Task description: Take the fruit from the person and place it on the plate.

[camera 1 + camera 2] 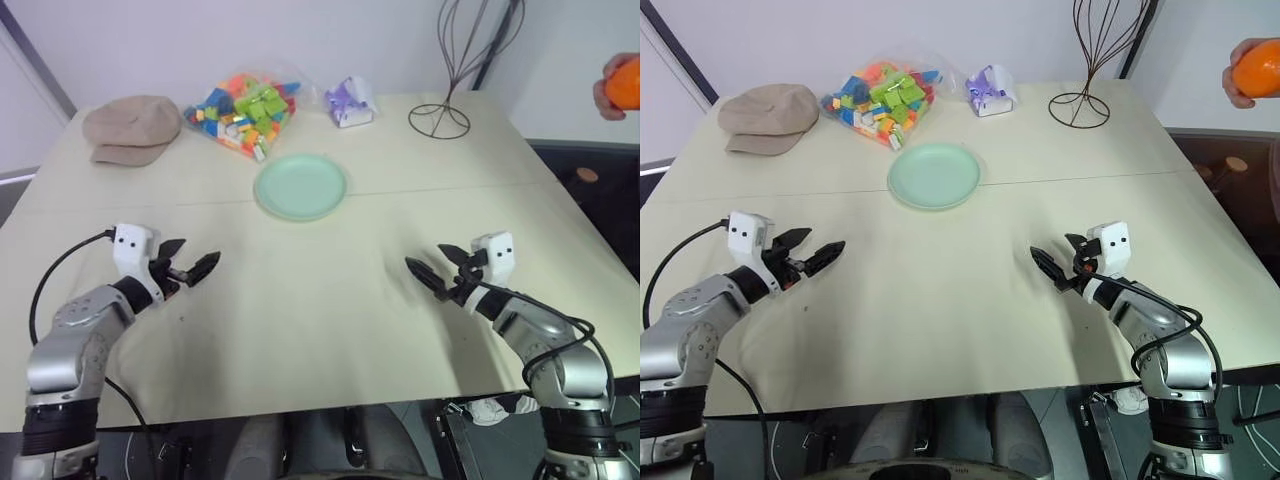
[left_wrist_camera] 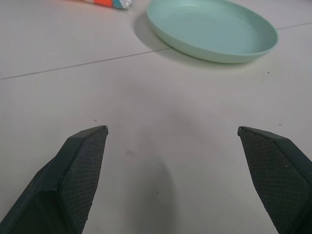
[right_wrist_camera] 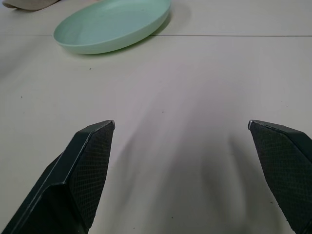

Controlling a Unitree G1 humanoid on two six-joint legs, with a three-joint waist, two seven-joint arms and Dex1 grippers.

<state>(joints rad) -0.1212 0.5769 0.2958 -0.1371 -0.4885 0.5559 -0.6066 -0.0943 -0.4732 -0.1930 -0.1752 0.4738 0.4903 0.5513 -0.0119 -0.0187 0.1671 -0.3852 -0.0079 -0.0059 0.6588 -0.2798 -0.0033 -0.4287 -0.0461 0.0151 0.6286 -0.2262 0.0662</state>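
Observation:
At the far right, above and beyond the table's right edge, a person's hand [image 1: 603,97] holds up the round orange fruit [image 1: 625,82]. The pale mint-green plate [image 1: 300,186] lies bare at the middle of the table, toward the back. My left gripper [image 1: 200,250] rests low over the table at the front left, open with nothing between its fingers. My right gripper [image 1: 425,255] sits at the front right, also open with nothing in it, well below and short of the fruit. Both wrist views look toward the plate [image 2: 214,29] from between wide-spread fingers.
A beige cap [image 1: 130,128] lies at the back left. A clear bag of colourful bricks [image 1: 245,110] sits behind the plate, with a small purple-and-white pack [image 1: 350,102] to its right. A black wire stand [image 1: 440,118] rises at the back right.

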